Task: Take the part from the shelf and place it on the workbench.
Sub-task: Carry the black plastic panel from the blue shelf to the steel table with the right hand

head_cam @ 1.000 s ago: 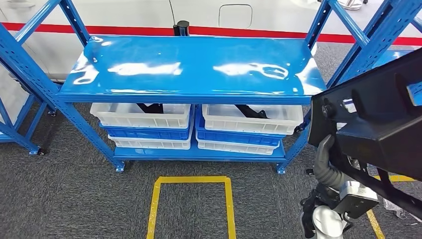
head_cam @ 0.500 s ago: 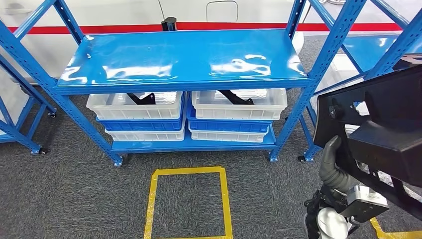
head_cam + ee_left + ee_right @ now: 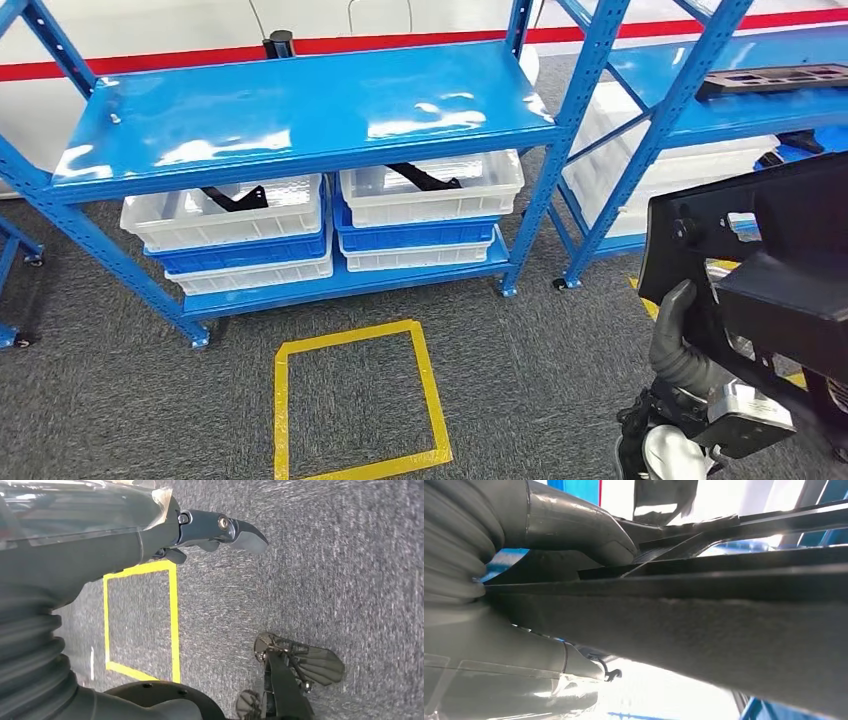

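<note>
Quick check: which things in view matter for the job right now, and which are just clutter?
Job:
black part, held by the right hand
blue shelf

Lying about:
white bins with black pieces
yellow floor square
second rack with a flat black piece
left hand, free

Blue shelf rack [image 3: 300, 110]; white and blue bins [image 3: 235, 235]; black part [image 3: 770, 270]; yellow tape square [image 3: 355, 405] on grey carpet [image 3: 120, 400]; red wall stripe [image 3: 180, 55].

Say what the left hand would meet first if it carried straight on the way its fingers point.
Probably the grey carpet floor: the left hand hangs empty, nothing visible between it and the floor, though depth is unclear.
</note>
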Robot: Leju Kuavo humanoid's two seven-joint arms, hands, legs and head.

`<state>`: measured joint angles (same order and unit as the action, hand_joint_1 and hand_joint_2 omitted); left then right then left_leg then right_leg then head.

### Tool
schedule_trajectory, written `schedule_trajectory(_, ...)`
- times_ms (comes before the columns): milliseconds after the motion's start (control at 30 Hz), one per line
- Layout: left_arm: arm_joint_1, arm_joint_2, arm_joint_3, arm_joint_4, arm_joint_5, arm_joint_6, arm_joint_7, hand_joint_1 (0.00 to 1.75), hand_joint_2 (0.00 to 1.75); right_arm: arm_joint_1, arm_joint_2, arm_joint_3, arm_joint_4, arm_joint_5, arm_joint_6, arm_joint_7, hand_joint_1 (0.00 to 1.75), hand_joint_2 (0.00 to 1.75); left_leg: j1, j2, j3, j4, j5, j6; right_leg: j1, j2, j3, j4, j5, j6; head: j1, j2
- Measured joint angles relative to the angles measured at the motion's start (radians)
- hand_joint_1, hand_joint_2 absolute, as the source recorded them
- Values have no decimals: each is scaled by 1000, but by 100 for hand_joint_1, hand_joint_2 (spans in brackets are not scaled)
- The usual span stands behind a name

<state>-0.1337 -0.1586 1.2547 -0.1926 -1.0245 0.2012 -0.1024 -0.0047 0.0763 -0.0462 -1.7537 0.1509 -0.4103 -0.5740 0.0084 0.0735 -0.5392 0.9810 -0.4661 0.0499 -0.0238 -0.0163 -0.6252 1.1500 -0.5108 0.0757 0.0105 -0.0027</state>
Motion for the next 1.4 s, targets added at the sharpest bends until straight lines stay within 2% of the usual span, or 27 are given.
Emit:
schedule_trajectory(33,0,0,0,0,1,-2,-3,0,175,-1,0,0,0,0,0,0,175,175,-2,10,-1,3,-1,-5,0,-23,47,-74,18,5,0,0)
schedule_trajectory(100,-1,0,0,0,3,-5,-11,0,175,-1,0,0,0,0,1,0,175,175,-7,29,-1,7,-2,-16,5,-48,96,-160,38,-4,-1,0)
schedule_trajectory(167,-2,0,0,0,5,-10,-16,0,175,1,0,-2,0,0,1,0,175,175,-8,46,1,7,0,-26,9,-34,90,-167,42,-22,-4,0)
schedule_trajectory(200,-3,-1,0,0,7,-12,-17,0,175,2,-1,-2,0,0,1,0,175,175,-4,47,1,10,-4,-32,5,-24,88,-167,45,-30,-5,0)
schedule_trajectory(267,-4,-1,0,0,9,-15,-19,0,175,1,0,-4,-1,0,1,-1,175,175,2,5,-18,57,-42,-43,-3,-3,86,-170,53,-47,-8,0)
schedule_trajectory(333,-3,-1,0,0,9,-15,-20,0,175,0,3,-5,-1,0,1,-2,175,175,5,-53,-73,183,-113,-49,-4,17,82,-170,59,-59,-12,0)
schedule_trajectory(400,0,-2,0,0,9,-17,-20,0,175,1,5,-6,-1,0,1,-2,175,175,5,-72,-128,300,-155,-50,-1,41,76,-169,62,-63,-14,0)
schedule_trajectory(433,1,-2,0,0,10,-19,-21,0,175,3,5,-6,-1,-1,1,-2,175,175,5,-75,-133,309,-147,-49,0,54,75,-168,63,-64,-14,0)
schedule_trajectory(467,2,-2,0,0,11,-22,-23,0,175,4,6,-7,-1,0,1,-2,175,175,5,-78,-119,276,-119,-46,1,68,75,-167,64,-65,-14,0)
schedule_trajectory(500,2,-1,0,0,12,-24,-24,0,175,6,7,-7,-2,0,1,-3,175,175,7,-90,-88,212,-80,-43,1,81,75,-165,64,-64,-14,0)
schedule_trajectory(533,2,-1,0,0,14,-25,-26,0,175,8,9,-7,-2,1,1,-4,175,175,9,-116,-53,139,-47,-40,3,94,74,-162,64,-63,-14,0)
schedule_trajectory(567,3,0,0,0,15,-25,-27,0,175,10,12,-6,-3,2,1,-4,175,175,11,-139,-27,80,-26,-38,5,107,70,-159,65,-60,-13,0)
schedule_trajectory(633,5,1,0,0,18,-25,-26,0,175,13,17,-1,-5,5,1,-6,175,175,10,-163,-7,30,-17,-35,7,130,58,-155,69,-48,-12,0)
schedule_trajectory(700,5,1,1,0,20,-24,-24,0,175,19,20,2,-7,6,1,-7,175,175,7,-138,-8,25,-12,-26,2,143,46,-155,76,-35,-13,0)
schedule_trajectory(767,5,-1,1,0,21,-24,-25,0,175,22,20,3,-9,3,8,-6,175,175,8,-111,-8,18,-4,-12,6,102,20,-116,57,-31,-8,0)
schedule_trajectory(833,8,-2,1,0,22,-28,-27,0,175,24,20,6,-11,-4,18,-3,175,175,7,-80,-10,15,-2,-3,10,47,-39,4,2,-37,-1,0)
schedule_trajectory(900,12,-2,1,0,21,-33,-27,0,175,30,20,9,-11,-8,25,-1,175,175,5,-48,-13,15,-2,-1,8,30,-96,129,-43,-37,4,0)
schedule_trajectory(933,13,-2,1,0,21,-34,-27,0,175,34,20,10,-11,-10,27,0,175,175,5,-33,-14,15,-2,-1,6,27,-101,146,-46,-31,4,0)
schedule_trajectory(967,13,-2,1,0,20,-35,-27,0,175,37,19,11,-11,-12,28,0,175,175,6,-19,-14,16,-2,-1,4,22,-83,120,-34,-23,5,0)
schedule_trajectory(1000,13,-3,1,0,19,-35,-27,0,175,38,19,11,-12,-13,29,0,175,175,6,-6,-13,16,-3,-3,1,8,-45,55,-10,-14,5,0)
schedule_trajectory(1067,13,-3,1,0,19,-35,-27,0,175,38,19,13,-14,-14,30,1,175,175,1,17,-9,18,-7,-11,2,-41,40,-93,32,-6,6,0)
schedule_trajectory(1133,12,-2,1,0,19,-35,-27,0,175,38,19,16,-17,-14,30,1,175,175,-5,36,-6,21,-11,-23,7,-62,71,-152,46,-17,4,0)
schedule_trajectory(1200,11,-2,1,0,19,-35,-27,0,175,41,18,16,-18,-15,30,1,175,175,-4,54,-3,21,-14,-33,7,-36,64,-150,50,-31,1,0)
schedule_trajectory(1233,10,-2,1,0,19,-35,-27,0,175,43,17,16,-19,-15,30,1,175,175,-1,43,-3,26,-20,-39,4,-24,63,-151,53,-38,0,0)
schedule_trajectory(1300,9,-2,1,0,19,-35,-27,0,175,44,18,17,-23,-14,30,0,175,175,5,-12,-24,82,-62,-49,-5,-1,63,-153,59,-52,-4,0)
schedule_trajectory(1333,9,-2,1,0,19,-35,-26,0,175,45,18,18,-23,-14,31,0,175,175,7,-46,-48,138,-96,-51,-4,10,61,-152,60,-57,-7,0)
schedule_trajectory(1400,12,-2,1,0,15,-36,-22,0,175,46,19,19,-24,-15,33,2,175,175,7,-72,-105,260,-150,-52,-1,36,58,-152,63,-64,-10,0)
